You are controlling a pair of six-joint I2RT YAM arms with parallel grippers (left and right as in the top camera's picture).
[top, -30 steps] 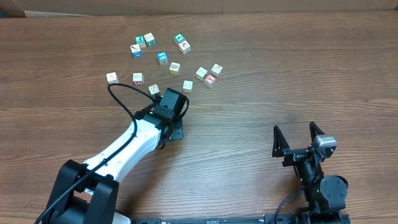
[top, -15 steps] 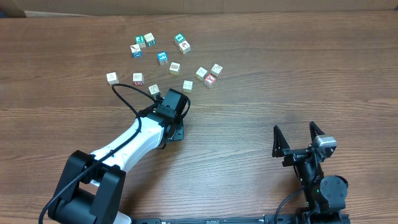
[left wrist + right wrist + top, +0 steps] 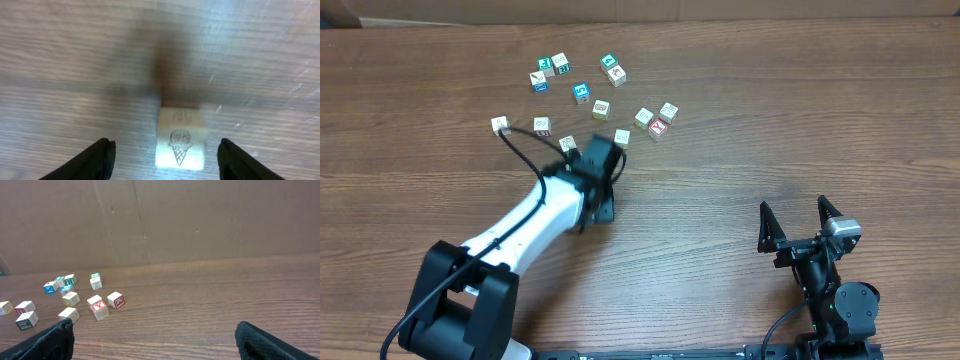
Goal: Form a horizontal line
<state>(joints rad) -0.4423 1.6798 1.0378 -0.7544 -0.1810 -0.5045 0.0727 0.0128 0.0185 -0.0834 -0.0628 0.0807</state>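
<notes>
Evidently I'm at the release step. The left gripper (image 3: 165, 157) stands partly open, its fingers clear on both sides of a pale wooden cube with an ice-cream drawing (image 3: 180, 145), gripping nothing. No horizontal line shows yet: the small pale picture cubes (image 3: 601, 108) lie scattered toward the brown wooden bench's (image 3: 770, 120) far edge. Next I'd lift straight off, then fetch a neighbour. There is open room right of the cluster. The right gripper (image 3: 792, 204), wide open and empty, sits by the near edge.

Cube (image 3: 180, 145): ice-cream cone drawing on top face; side marking blurred. Other cubes (image 3: 601, 108): markings too small to read.
</notes>
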